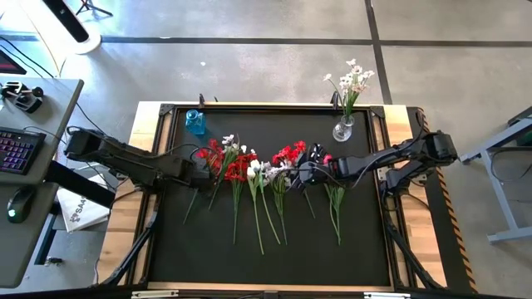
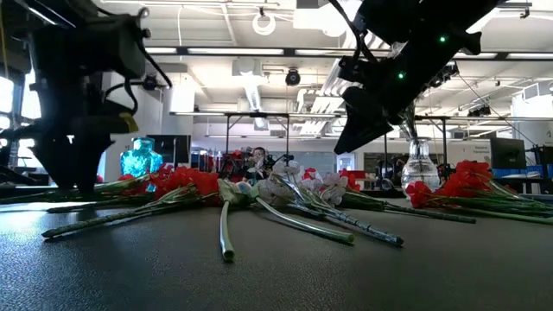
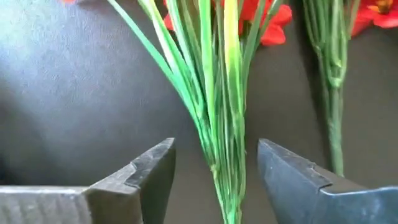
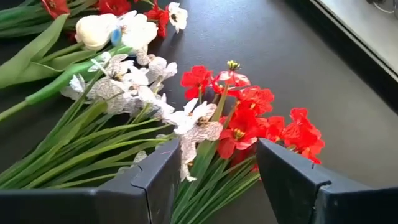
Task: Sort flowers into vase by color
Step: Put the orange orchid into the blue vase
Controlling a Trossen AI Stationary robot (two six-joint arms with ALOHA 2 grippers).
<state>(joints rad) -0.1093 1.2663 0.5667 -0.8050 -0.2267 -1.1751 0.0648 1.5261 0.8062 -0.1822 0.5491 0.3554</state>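
Red and white flowers point(image 1: 249, 170) lie in a row across the middle of the black mat, blooms toward the far edge and stems toward the near edge. A clear glass vase point(image 1: 342, 129) at the far right holds white flowers point(image 1: 352, 79). A small blue vase point(image 1: 195, 122) stands at the far left. My left gripper point(image 1: 202, 172) points down, open, its fingers either side of a red flower's green stem bundle point(image 3: 217, 124) with a gap on both sides. My right gripper point(image 4: 217, 162) hangs open over white blooms point(image 4: 193, 121) and red blooms point(image 4: 249, 118).
The mat's raised black frame point(image 1: 274, 109) borders the work area, with wooden table edges point(image 1: 125, 216) outside it. A desk with a keyboard and mouse point(image 1: 21, 149) stands beyond the table's left. The near half of the mat point(image 1: 274, 257) holds only stem ends.
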